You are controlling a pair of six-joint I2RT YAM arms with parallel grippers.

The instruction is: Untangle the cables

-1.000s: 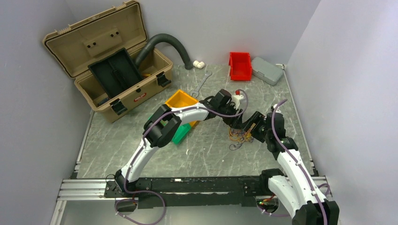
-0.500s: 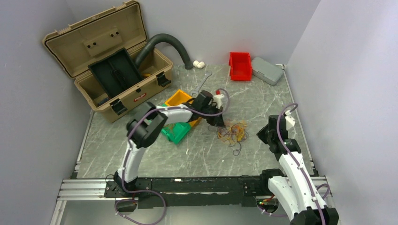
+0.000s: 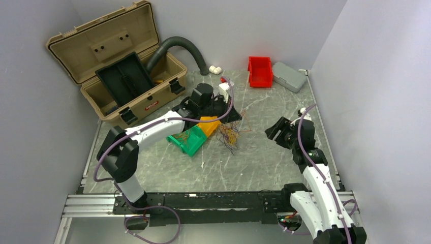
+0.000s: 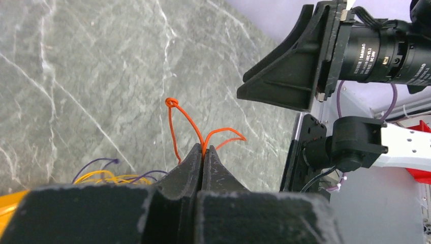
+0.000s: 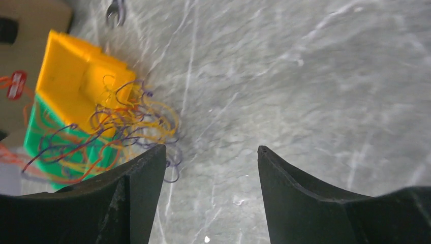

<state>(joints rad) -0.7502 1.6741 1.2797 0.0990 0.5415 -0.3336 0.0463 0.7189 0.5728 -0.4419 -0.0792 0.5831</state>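
The left claw [image 4: 202, 152] is clenched on one orange wire [image 4: 174, 127], likely to pull it free of the bunch. The right claw [image 5: 211, 155] is wide apart and holds nothing, well away from the cables [image 3: 229, 136]. They lie on the tabletop [image 3: 254, 162], touching the yellow bin [image 3: 208, 123] and spilling over the green bin [image 3: 189, 144]. Those bins could snag the wires.

Overhead and wrist views share cables [image 3: 228, 135]

text: "DAMIAO" on the right arm's motor | lens print [image 4: 373, 51], toolbox badge [image 3: 151, 105] (too small)
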